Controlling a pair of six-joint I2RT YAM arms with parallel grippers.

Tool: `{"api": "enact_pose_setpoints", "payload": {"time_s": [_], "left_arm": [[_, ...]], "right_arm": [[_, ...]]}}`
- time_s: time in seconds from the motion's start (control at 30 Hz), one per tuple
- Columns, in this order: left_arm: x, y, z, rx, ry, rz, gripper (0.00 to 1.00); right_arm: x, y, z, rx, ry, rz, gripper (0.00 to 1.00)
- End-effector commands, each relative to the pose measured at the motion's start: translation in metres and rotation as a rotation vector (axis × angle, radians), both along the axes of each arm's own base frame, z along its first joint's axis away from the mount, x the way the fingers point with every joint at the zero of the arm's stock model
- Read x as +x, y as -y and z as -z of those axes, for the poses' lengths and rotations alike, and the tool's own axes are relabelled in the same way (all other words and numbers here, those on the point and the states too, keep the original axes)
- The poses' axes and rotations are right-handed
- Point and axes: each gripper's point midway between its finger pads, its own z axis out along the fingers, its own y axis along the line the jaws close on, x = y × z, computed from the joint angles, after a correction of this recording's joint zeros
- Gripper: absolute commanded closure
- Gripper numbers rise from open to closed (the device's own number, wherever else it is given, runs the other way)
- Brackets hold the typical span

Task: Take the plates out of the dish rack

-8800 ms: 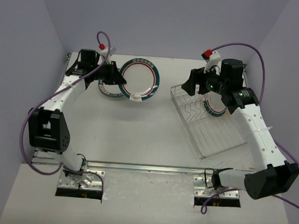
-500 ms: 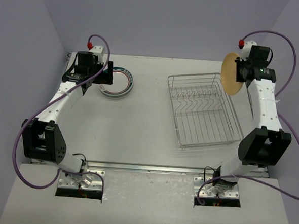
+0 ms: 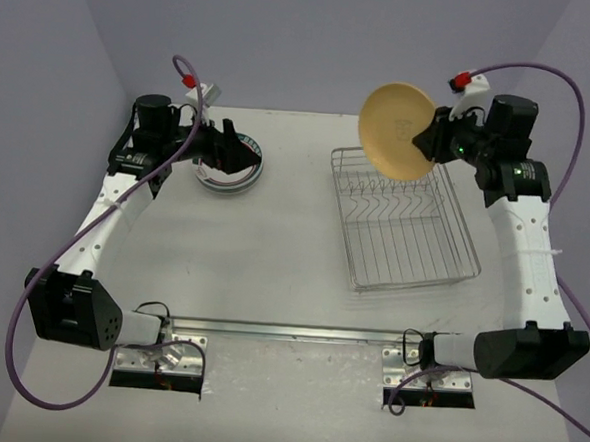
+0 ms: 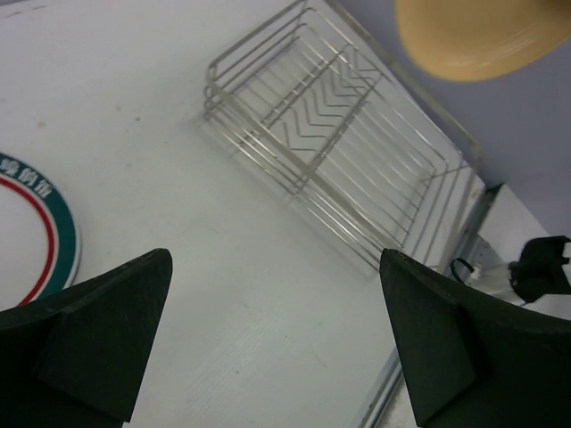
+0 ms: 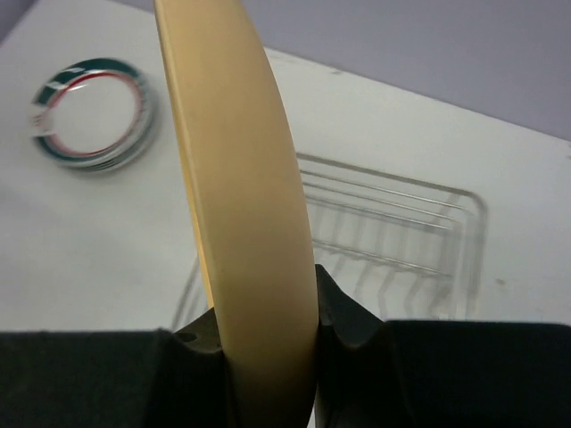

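My right gripper point(image 3: 426, 139) is shut on the rim of the plain tan-yellow plate point(image 3: 397, 129), holding it on edge in the air over the far left corner of the dish rack point(image 3: 405, 228). In the right wrist view the plate's edge point(image 5: 241, 196) fills the gap between the jaws. The wire rack point(image 5: 393, 236) has no plates in it. A stack of white plates with green and red rings point(image 3: 240, 170) lies at the far left of the table. My left gripper point(image 3: 231, 153) hovers over that stack, open and holding nothing, its fingers point(image 4: 98, 330) wide apart.
Lilac walls close in the table at the back and on both sides. A metal rail point(image 3: 288, 331) runs along the near edge between the arm bases. Purple cables point(image 3: 572, 108) loop off both arms.
The right arm has swung the tan-yellow plate left, from the far right corner to above the rack's far left corner. The left wrist has turned so that its gripper points right, over the stack.
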Motion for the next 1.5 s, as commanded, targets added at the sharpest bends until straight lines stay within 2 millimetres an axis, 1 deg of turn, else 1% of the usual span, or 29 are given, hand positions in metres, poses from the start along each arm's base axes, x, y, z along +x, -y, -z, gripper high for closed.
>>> {"api": "enact_pose_setpoints", "payload": {"time_s": [0.0,0.1,0.13,0.2,0.23,0.4,0.47,0.53,0.57,0.6,0.67,0.7,0.77,0.8,0.83,0.87,0.93,0.97,1.0,1.03,1.07,1.1,1.17,1.23,1.27,1.33,1.37,1.43,1.47], "left_arm": [[-0.035,0.027,-0.043,-0.116,0.06,0.189,0.0],[-0.04,0.032,-0.037,-0.096,0.051,0.189,0.0],[-0.041,0.034,-0.034,-0.08,0.053,0.19,0.0],[-0.041,0.037,-0.03,-0.046,0.063,0.183,0.0],[-0.044,0.043,-0.029,-0.032,0.073,0.201,0.0],[-0.051,0.058,-0.018,0.027,0.079,0.227,0.04],[-0.051,0.063,-0.013,0.06,0.088,0.229,0.09],[-0.052,0.067,-0.005,0.088,0.082,0.247,0.28],[-0.052,0.068,-0.003,0.089,0.076,0.247,0.28],[-0.053,0.069,-0.002,0.09,0.074,0.255,0.43],[-0.051,0.07,0.001,0.092,0.063,0.261,0.63],[-0.049,0.07,0.003,0.101,0.063,0.261,0.72],[-0.041,0.067,0.006,0.127,0.059,0.24,0.93],[-0.036,0.064,0.009,0.14,0.058,0.224,0.98],[-0.03,0.06,0.01,0.141,0.05,0.21,1.0],[-0.025,0.055,0.012,0.134,0.037,0.196,1.0],[-0.006,0.042,0.017,0.092,-0.007,0.162,1.0],[0.004,0.029,0.016,0.063,-0.033,0.125,1.0],[0.015,0.015,0.016,0.038,-0.058,0.083,1.0],[0.028,0.004,0.022,0.024,-0.087,0.048,1.0],[0.043,-0.012,0.03,0.012,-0.12,-0.002,1.0],[0.059,-0.032,0.036,-0.001,-0.151,-0.067,1.0],[0.084,-0.074,0.04,-0.025,-0.194,-0.204,1.0],[0.107,-0.106,0.061,-0.041,-0.268,-0.299,1.0],[0.115,-0.118,0.076,-0.047,-0.312,-0.331,1.0],[0.129,-0.134,0.092,-0.026,-0.352,-0.379,1.0],[0.136,-0.141,0.095,-0.005,-0.348,-0.4,1.0],[0.147,-0.152,0.113,0.027,-0.376,-0.447,1.0],[0.15,-0.155,0.118,0.036,-0.379,-0.456,1.0]], "right_arm": [[-0.064,-0.118,0.018,0.212,-0.111,-0.399,1.0],[-0.081,-0.147,0.025,0.243,-0.148,-0.488,1.0],[-0.084,-0.152,0.026,0.25,-0.161,-0.51,1.0],[-0.088,-0.161,0.027,0.255,-0.183,-0.545,1.0],[-0.089,-0.164,0.032,0.256,-0.208,-0.559,1.0],[-0.097,-0.185,0.031,0.277,-0.238,-0.642,1.0],[-0.1,-0.191,0.031,0.284,-0.249,-0.669,1.0],[-0.104,-0.198,0.032,0.299,-0.269,-0.704,1.0],[-0.103,-0.199,0.032,0.299,-0.269,-0.706,1.0],[-0.104,-0.2,0.032,0.302,-0.273,-0.715,1.0],[-0.1,-0.199,0.033,0.292,-0.269,-0.701,0.95],[-0.096,-0.198,0.035,0.278,-0.264,-0.677,0.92],[-0.091,-0.194,0.038,0.254,-0.257,-0.643,0.81],[-0.084,-0.189,0.042,0.231,-0.25,-0.597,0.75],[-0.079,-0.184,0.045,0.21,-0.243,-0.556,0.67],[-0.075,-0.179,0.047,0.191,-0.236,-0.52,0.58],[-0.062,-0.162,0.052,0.157,-0.22,-0.412,0.19],[-0.058,-0.154,0.057,0.143,-0.22,-0.363,0.08],[-0.053,-0.144,0.06,0.133,-0.219,-0.317,0.03],[-0.045,-0.128,0.06,0.128,-0.212,-0.249,0.01],[-0.037,-0.111,0.06,0.135,-0.21,-0.182,0.01],[-0.032,-0.095,0.06,0.148,-0.213,-0.132,0.01],[-0.026,-0.073,0.062,0.17,-0.222,-0.062,0.01],[-0.023,-0.05,0.063,0.171,-0.214,-0.005,0.01],[-0.023,-0.042,0.063,0.16,-0.205,0.008,0.01],[-0.026,-0.032,0.063,0.136,-0.187,0.033,0.01],[-0.028,-0.03,0.063,0.128,-0.179,0.036,0.01],[-0.031,-0.028,0.062,0.116,-0.167,0.035,0.01],[-0.032,-0.027,0.062,0.111,-0.163,0.035,0.01]]}}
